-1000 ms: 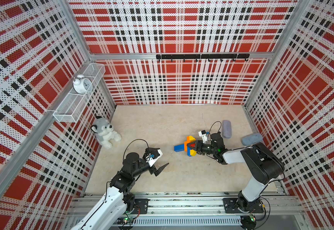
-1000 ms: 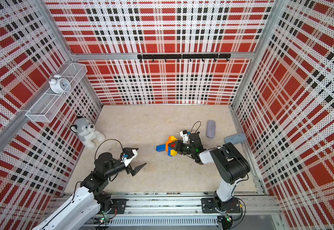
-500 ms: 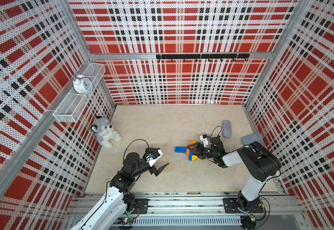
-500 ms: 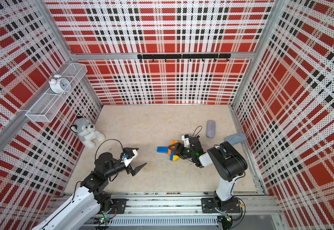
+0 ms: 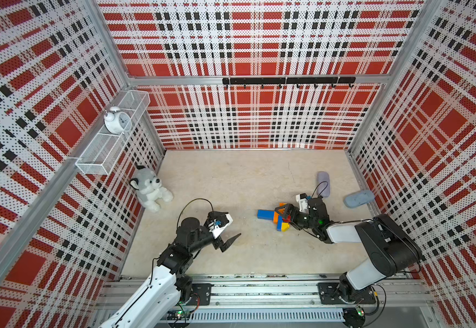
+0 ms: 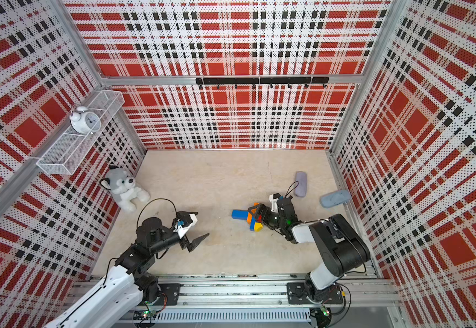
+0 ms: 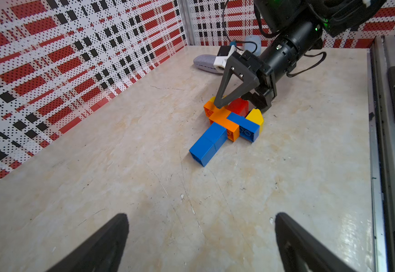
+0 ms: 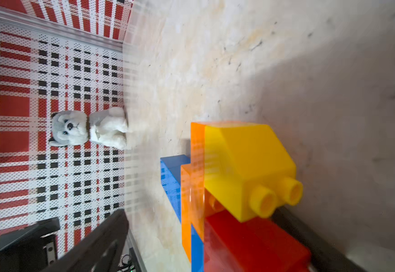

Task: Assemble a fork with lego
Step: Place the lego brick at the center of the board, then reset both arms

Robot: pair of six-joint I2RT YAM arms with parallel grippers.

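Fork (image 7: 227, 128) flat on surface (image 7: 132, 193). Right tool (image 7: 240, 107) spread wide, straddling red prong (image 7: 240, 103), not clamped. Long axis runs straight out from it, blue handle (image 7: 209, 146) pointing toward left tool (image 7: 200, 226), also wide, empty, well apart. Right arm nearer.

My left arm (image 5: 157, 286) and right arm (image 5: 341, 233) wear smooth white shells over chunky black joints, thin black cables (image 5: 196, 200) loop off my wrists past white camera blocks (image 5: 222, 224), and my matte black fingers (image 7: 233, 82) are hollow triangles pinned with two small silver screws (image 7: 240, 75).
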